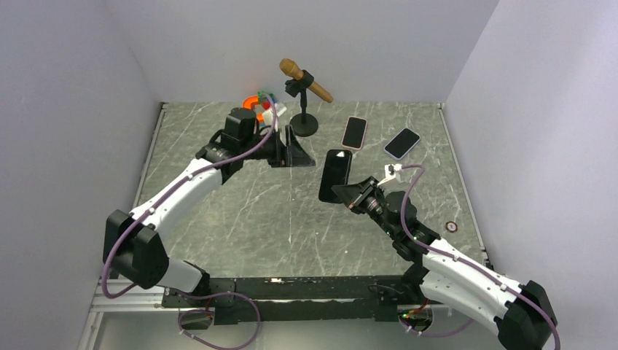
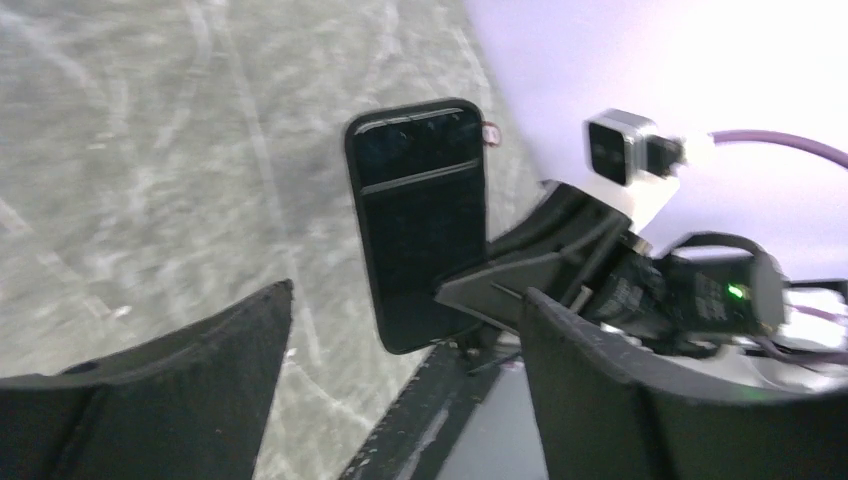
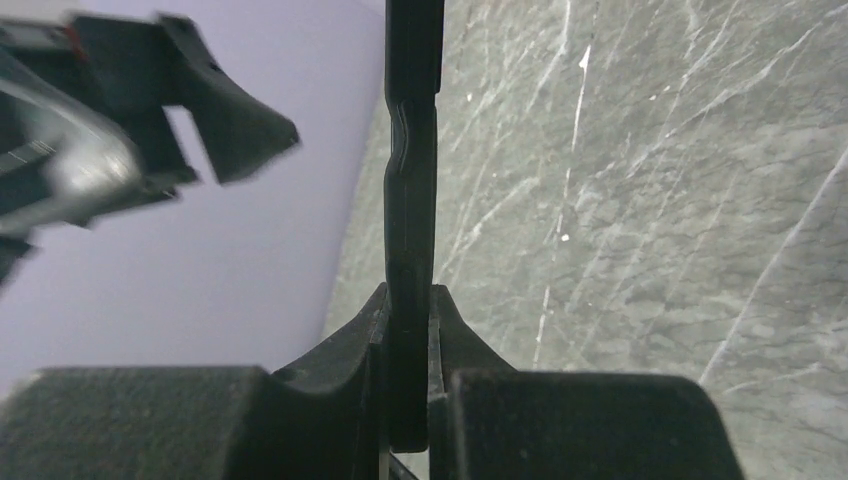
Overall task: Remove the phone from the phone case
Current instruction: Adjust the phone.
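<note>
"Where's the black cased phone (image 1: 334,171)?"

"Up off the grey marbled bench (image 1: 240,211), about the middle, standing on end. The right gripper (image 3: 408,310) is clamped on its lower end, one finger on each broad face, with the thin edge showing between them."

"And the case?"

"On the phone, as far as I can see. It all looks like one dark slab."

"The left gripper (image 1: 290,152)?"

"Jaws spread wide, holding nothing. It hangs towards the back of the bench, facing one broad face of the phone, near it but not touching."

"Anything else there?"

"A pink-edged phone (image 1: 354,133) and a pale-edged phone (image 1: 402,144) lie flat behind it, and a brown-headed microphone on a black stand (image 1: 304,84) is at the back."
</note>
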Tool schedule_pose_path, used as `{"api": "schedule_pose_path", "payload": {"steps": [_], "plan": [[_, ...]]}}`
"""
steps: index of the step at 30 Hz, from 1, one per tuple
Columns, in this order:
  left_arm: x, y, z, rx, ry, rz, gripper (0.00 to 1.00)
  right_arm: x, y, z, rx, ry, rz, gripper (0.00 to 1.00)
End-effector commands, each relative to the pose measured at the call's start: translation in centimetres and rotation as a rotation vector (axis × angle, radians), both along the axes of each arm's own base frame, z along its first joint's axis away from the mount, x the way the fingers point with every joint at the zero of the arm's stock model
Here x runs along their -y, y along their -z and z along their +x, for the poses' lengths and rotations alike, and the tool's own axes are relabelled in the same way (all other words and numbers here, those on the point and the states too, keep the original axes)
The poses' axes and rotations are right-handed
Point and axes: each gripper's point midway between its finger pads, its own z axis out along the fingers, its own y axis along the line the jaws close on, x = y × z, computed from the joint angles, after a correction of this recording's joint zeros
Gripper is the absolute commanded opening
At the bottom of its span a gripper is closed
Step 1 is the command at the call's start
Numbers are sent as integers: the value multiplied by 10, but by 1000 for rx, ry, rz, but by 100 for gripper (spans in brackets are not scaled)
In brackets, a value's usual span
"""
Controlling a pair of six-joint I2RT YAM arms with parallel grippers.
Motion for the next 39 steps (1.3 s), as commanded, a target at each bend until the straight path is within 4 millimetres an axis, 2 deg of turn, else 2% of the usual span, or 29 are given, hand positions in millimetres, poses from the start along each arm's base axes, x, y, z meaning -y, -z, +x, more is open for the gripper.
{"api": "schedule_pose_path", "payload": {"steps": [1,4,6,11,15,17,21,25,30,35,39], "plan": [[22,-1,-31,-26,226,-159,76,-6,-67,-7,114,-71,297,0],[29,3,-42,-40,260,-151,86,-2,-80,-6,147,-58,354,0],[36,5,-50,-49,293,-159,87,1,-85,-4,163,-48,377,0],[45,18,-56,-99,339,-147,71,2,-91,-6,177,-56,401,0],[45,13,-56,-75,352,-155,67,-9,-87,-10,159,-123,369,0],[44,8,-59,-63,362,-163,58,-7,-84,-16,170,-138,418,0],[45,8,-60,-48,372,-181,46,-2,-95,-19,209,-145,479,0],[51,9,-68,-63,413,-193,30,1,-105,-19,236,-138,510,0],[60,9,-82,-70,474,-204,29,11,-105,-18,235,-92,546,0],[65,8,-93,-82,524,-221,26,10,-108,-18,245,-96,555,0],[68,6,-99,-86,555,-232,29,10,-110,-17,249,-95,560,0]]}}
